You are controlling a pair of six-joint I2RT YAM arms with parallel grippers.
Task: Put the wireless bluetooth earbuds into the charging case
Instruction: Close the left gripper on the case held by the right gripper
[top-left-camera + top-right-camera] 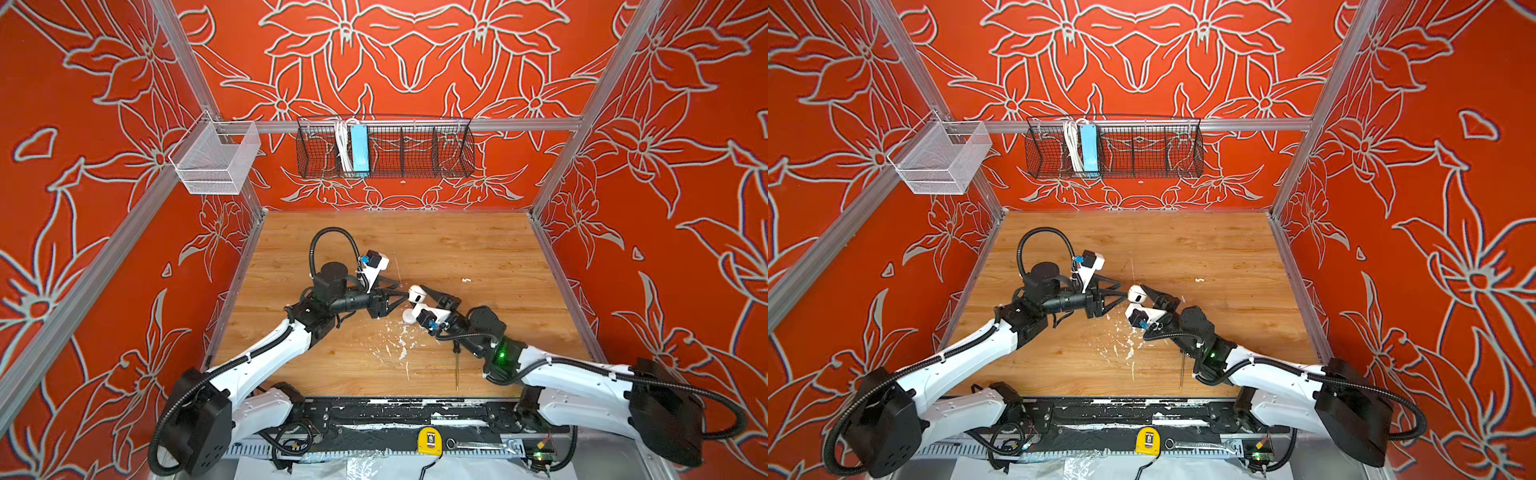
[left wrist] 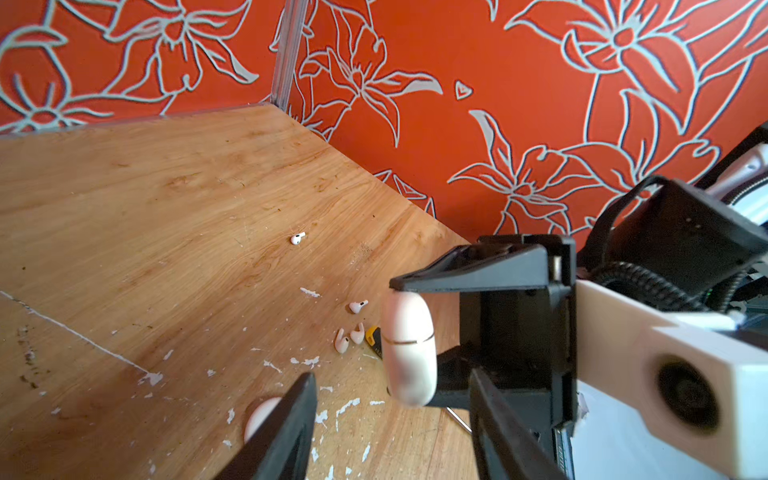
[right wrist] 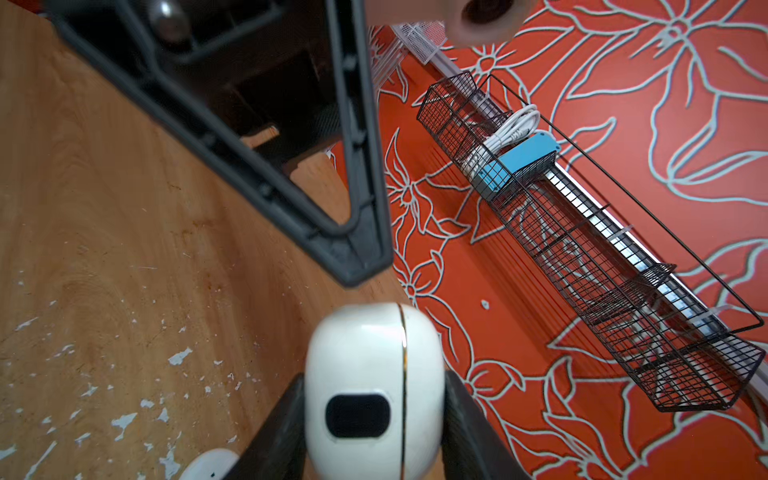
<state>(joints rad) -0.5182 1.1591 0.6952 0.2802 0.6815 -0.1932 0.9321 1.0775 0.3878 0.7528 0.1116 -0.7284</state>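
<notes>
Earbuds point(image 2: 358, 306), four small white ones, are seen lying loose on the tabletop point(image 1: 457, 241) in the left wrist view. Three are grouped close together near the white box point(image 3: 357, 361), two of them almost touching. A fourth earbud point(image 1: 466, 280) is set well apart from the box, on the right arm's side of it in both top views.

A round white puck is found on the tabletop just beside the box, on the side nearer the robot's base. It is largely covered by the right arm's wrist camera in both top views, and only an edge of it is shown in the wrist views.

The white box, the charging case, is rounded-square, marked with a dark oval and crossed by a thin gold seam. It is clamped between the fingers of the right gripper point(image 1: 420, 296) and is carried clear of the tabletop.

The left gripper point(image 1: 404, 290) is held with its jaws parted and nothing between them. Its tips are placed just beside the box, on the side away from the right gripper; contact cannot be made out.

A screwdriver point(image 1: 457, 370) is laid on the tabletop near the box, its yellow-and-black handle close to the grouped three. White paint flecks point(image 1: 401, 351) are scattered on the robot's side of the box.
</notes>
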